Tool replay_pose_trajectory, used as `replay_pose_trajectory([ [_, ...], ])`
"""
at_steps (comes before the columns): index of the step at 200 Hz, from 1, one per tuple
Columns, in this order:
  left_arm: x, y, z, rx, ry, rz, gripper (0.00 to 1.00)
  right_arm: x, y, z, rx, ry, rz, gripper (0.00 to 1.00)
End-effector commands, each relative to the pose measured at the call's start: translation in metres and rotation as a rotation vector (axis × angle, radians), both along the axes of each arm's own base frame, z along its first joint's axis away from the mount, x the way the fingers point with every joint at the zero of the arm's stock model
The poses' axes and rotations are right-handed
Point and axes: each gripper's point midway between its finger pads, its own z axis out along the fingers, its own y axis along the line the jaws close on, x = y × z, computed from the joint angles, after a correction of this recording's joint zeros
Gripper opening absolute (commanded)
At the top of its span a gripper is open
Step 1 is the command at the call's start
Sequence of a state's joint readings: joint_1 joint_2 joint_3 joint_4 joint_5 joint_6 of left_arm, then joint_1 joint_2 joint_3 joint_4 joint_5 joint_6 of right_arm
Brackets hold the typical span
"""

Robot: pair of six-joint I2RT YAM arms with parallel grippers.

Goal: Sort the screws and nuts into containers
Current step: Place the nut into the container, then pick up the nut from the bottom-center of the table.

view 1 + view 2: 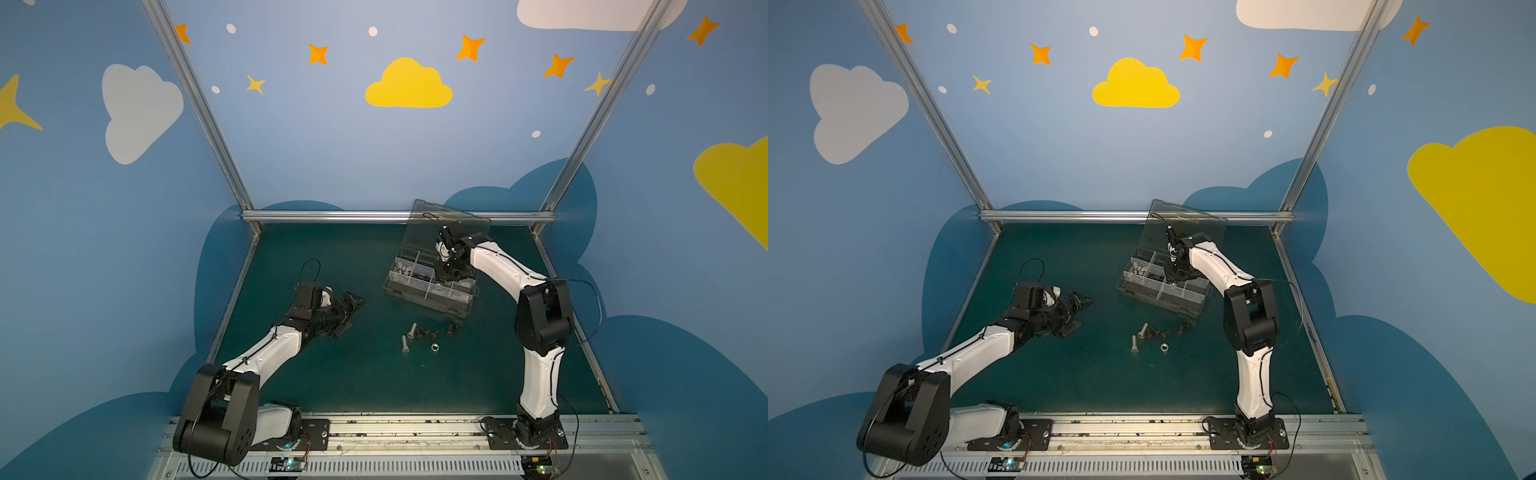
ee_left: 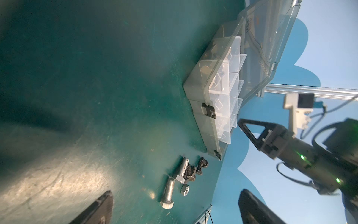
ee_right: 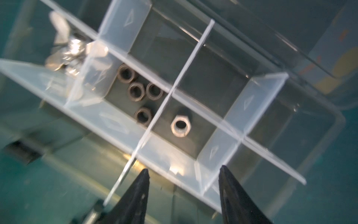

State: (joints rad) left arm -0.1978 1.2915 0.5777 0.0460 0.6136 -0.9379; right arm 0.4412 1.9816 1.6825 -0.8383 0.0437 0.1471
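Right wrist view: four dark nuts (image 3: 136, 91), one silver nut (image 3: 181, 125); right fingers (image 3: 135, 197) apart, empty; left fingers (image 2: 251, 209) wide.

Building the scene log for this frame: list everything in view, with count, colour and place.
organizer box: 1, clear greyish, far side of table; lid open, upright
black nuts: 4, black, one box compartment
boxed silver nut: 1, silver, neighbouring compartment
winged pieces: count unclear, shiny silver, end compartment
hex bolts: 2, silver, loose on table in front of box
loose nut: 1, silver, beside the bolts
black screws: about 3, black, by the bolts
table: 1, dark green
left hand: 1, black, open, empty, left of the pile
right hand: 1, black, open, empty, above the box
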Motion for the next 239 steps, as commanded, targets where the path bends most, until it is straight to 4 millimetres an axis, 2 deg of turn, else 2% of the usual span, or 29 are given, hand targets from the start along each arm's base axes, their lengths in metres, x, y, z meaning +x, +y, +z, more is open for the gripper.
replay_pose_trajectory([
  [1, 0.000, 0.000, -0.001, 0.015, -0.002, -0.006, 1.00, -0.024, 0.002, 0.032, 0.080, -0.018, 0.033, 0.57],
  [17, 0.000, 0.000, -0.002, 0.016, -0.002, -0.005, 1.00, -0.045, 0.002, 0.035, 0.114, 0.005, 0.040, 0.58],
  [42, 0.000, 0.000, -0.003, 0.015, -0.001, -0.005, 1.00, -0.084, -0.001, 0.027, 0.150, 0.067, 0.028, 0.59],
  [78, 0.001, -0.001, -0.005, 0.008, 0.005, -0.007, 1.00, -0.128, 0.003, 0.019, 0.217, 0.121, 0.000, 0.60],
  [125, 0.000, -0.002, -0.008, 0.006, 0.014, -0.012, 1.00, -0.177, 0.026, -0.015, 0.165, 0.169, -0.019, 0.60],
  [174, -0.004, -0.002, -0.009, 0.002, 0.020, -0.019, 1.00, -0.195, 0.030, -0.052, 0.081, 0.219, -0.031, 0.60],
  [239, -0.009, 0.000, -0.010, 0.006, 0.021, -0.015, 1.00, -0.199, 0.032, -0.077, 0.005, 0.260, -0.001, 0.60],
])
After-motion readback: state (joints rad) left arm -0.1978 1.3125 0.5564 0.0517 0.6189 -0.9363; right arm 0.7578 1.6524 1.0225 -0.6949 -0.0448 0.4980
